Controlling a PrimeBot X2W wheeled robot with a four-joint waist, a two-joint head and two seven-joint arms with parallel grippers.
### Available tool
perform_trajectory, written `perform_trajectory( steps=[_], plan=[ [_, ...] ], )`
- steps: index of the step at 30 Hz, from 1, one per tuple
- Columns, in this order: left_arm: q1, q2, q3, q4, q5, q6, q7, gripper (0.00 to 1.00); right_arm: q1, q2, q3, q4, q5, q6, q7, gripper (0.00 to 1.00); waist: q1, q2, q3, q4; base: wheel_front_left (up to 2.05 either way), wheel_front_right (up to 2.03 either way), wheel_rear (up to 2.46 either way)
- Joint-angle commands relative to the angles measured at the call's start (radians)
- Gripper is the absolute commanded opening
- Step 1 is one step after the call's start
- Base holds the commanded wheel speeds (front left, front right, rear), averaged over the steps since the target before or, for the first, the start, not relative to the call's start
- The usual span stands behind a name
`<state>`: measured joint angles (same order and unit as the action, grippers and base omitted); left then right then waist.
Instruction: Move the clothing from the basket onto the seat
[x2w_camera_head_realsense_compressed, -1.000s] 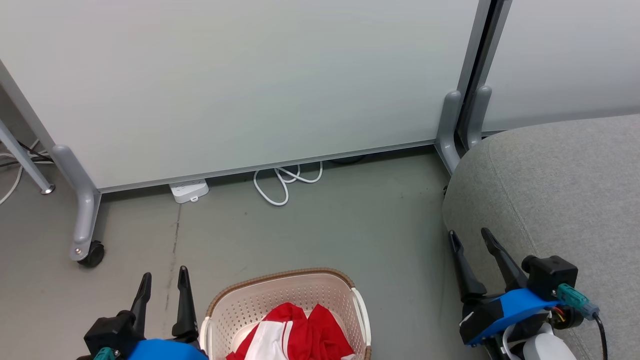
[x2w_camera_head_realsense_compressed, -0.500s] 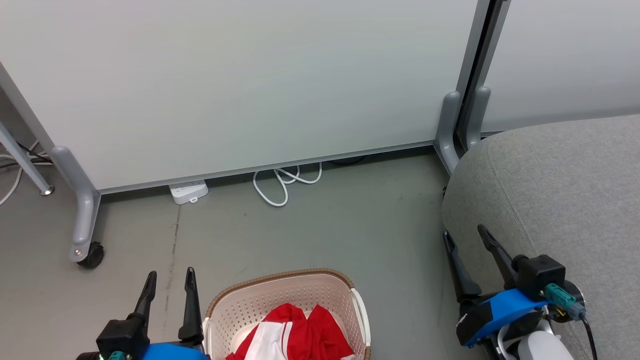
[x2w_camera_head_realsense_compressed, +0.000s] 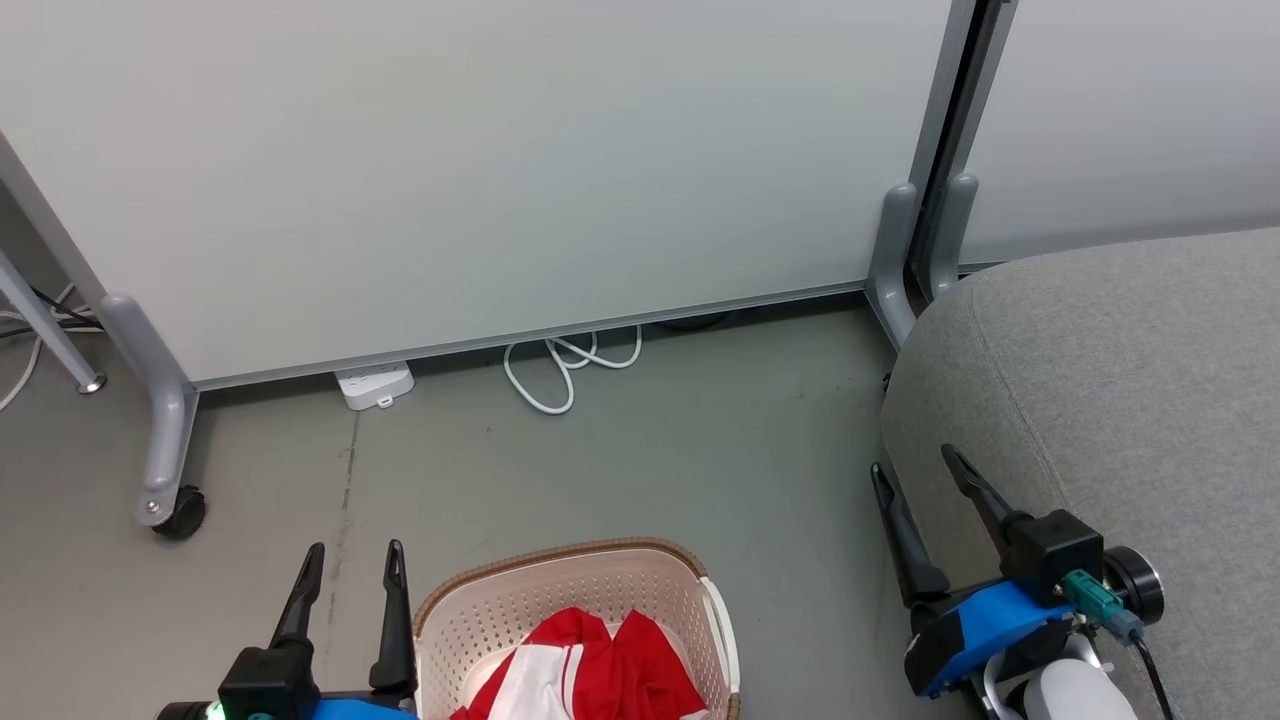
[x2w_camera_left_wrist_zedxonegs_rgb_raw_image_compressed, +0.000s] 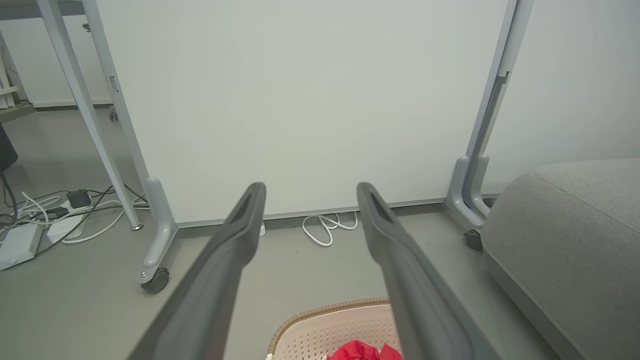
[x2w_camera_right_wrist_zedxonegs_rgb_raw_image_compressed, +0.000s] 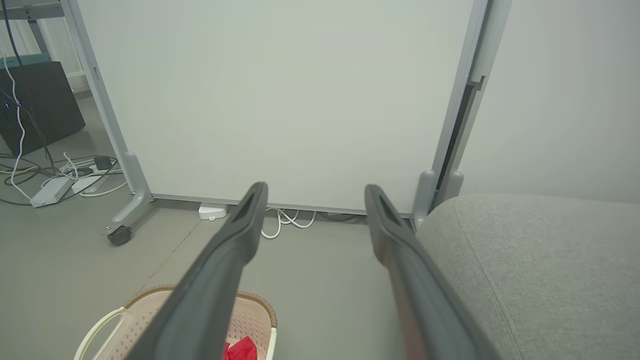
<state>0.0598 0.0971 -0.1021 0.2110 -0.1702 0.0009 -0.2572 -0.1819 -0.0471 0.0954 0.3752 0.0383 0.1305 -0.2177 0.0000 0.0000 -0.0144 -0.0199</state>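
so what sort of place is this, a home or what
Likely a lab or office, not a real home: white partition panels on castor feet, a power strip and loose cable on bare grey floor, beside a grey seat and laundry basket.

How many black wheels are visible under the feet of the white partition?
2. One wheel sits under the left foot; the other wheel is under the right foot, next to the seat. Others may be hidden behind the partition.
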Motion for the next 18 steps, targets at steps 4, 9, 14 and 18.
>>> perform_trajectory(
  steps=[4,9,14,18],
  plan=[
    [0.009,0.008,-0.002,-0.005,0.003,0.009,-0.004,1.0,-0.013,-0.006,0.004,0.004,-0.01,0.0,-0.007,1.0,0.0,0.0,0.0,0.001,0.0,0.0,0.0],
    [0.01,0.01,-0.006,-0.007,-0.004,0.011,-0.002,1.0,-0.011,-0.006,0.003,0.002,-0.009,0.0,-0.005,1.0,0.0,0.0,0.001,0.001,0.0,0.0,0.0],
    [0.013,0.01,-0.01,-0.003,-0.014,0.013,0.007,1.0,-0.014,-0.006,0.01,-0.003,-0.002,0.0,-0.003,1.0,0.0,0.0,0.008,-0.007,0.0,0.0,0.0],
    [-0.022,0.016,-0.026,0.021,-0.028,-0.019,0.034,1.0,-0.04,-0.005,0.025,-0.019,0.007,0.0,-0.003,1.0,0.0,0.0,0.052,-0.029,0.0,0.0,0.0]
  ],
)
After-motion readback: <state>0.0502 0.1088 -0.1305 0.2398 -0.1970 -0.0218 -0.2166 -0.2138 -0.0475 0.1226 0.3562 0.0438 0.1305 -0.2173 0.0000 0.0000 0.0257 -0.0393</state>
